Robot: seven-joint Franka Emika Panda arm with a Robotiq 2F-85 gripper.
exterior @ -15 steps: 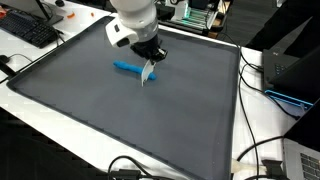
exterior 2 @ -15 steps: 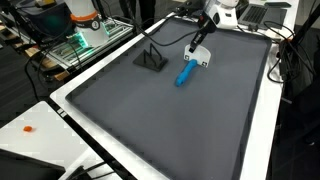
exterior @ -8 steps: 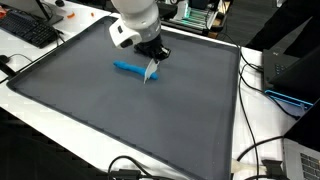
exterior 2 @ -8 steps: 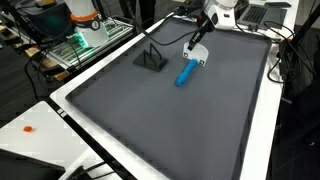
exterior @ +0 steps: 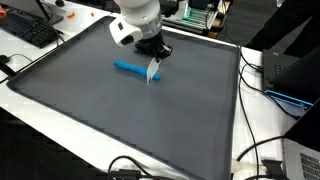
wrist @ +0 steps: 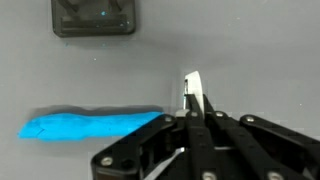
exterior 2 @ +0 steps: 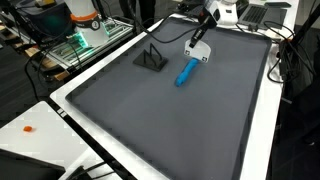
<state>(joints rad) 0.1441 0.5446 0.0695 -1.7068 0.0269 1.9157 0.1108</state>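
Wrist view: gripper is clamped on a white piece, just beside the blue object lying on the grey mat. Grasp is made; release is not yet done.

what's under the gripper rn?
A small white piece, pinched in the gripper, over the grey mat; a blue object lies beside. The piece's gripped end is hidden inside the gripper.

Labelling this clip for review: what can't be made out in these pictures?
white piece: wrist view, the pincer hides its lower end.
blue object: wrist view, blurred; its kind unclear.
dark holder: wrist view, cut off by the top edge.
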